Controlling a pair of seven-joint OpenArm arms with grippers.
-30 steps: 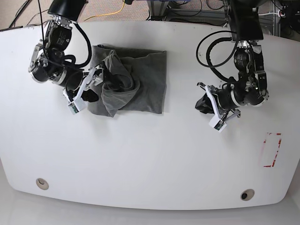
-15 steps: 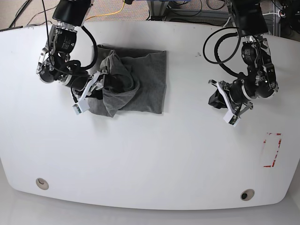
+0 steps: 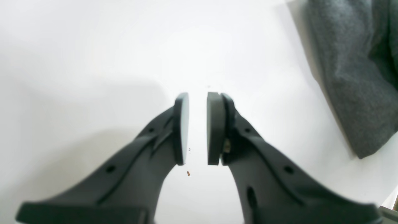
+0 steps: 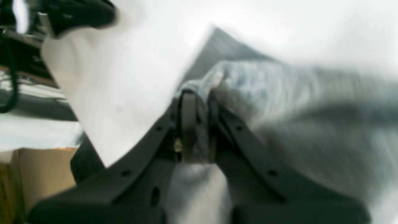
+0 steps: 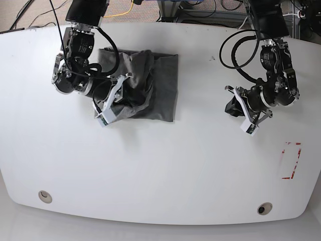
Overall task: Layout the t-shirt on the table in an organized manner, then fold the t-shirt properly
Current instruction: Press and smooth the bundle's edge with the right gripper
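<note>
The t-shirt (image 5: 145,85) lies bunched at the far side of the worktop (image 5: 160,170), so the layout step is in hand. My right pincer (image 4: 196,124) is clamped on a fold of its grey cloth. My left pincer (image 3: 197,127) hangs narrow and empty, well apart. Next move, as I judge: draw the gripped fold outward to spread it.
</note>
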